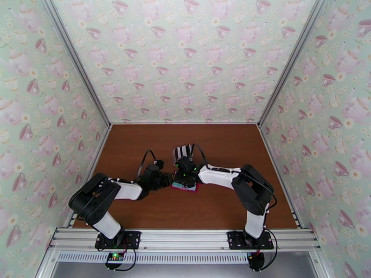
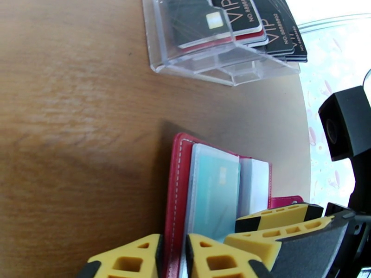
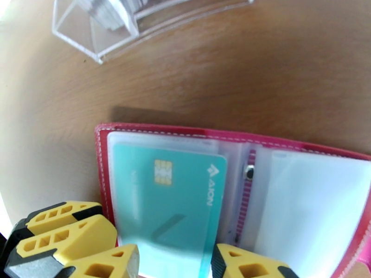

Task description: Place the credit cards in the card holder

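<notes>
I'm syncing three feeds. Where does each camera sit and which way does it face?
Top external: above and behind, looking down on the table; left arm and right arm, bases at bottom.
Left wrist: on the left arm, looking forward over the card holder to the clear rack; left gripper at the bottom.
Right wrist: on the right arm, looking down at the teal card in the card holder; right gripper below.
Shared: both wrist views see card holder and rack.

Left tool (image 1: 162, 180) and right tool (image 1: 183, 180) meet over the red card holder (image 1: 193, 188) on the counter (image 1: 222, 207), rack of cards (image 1: 184, 150) just behind
</notes>
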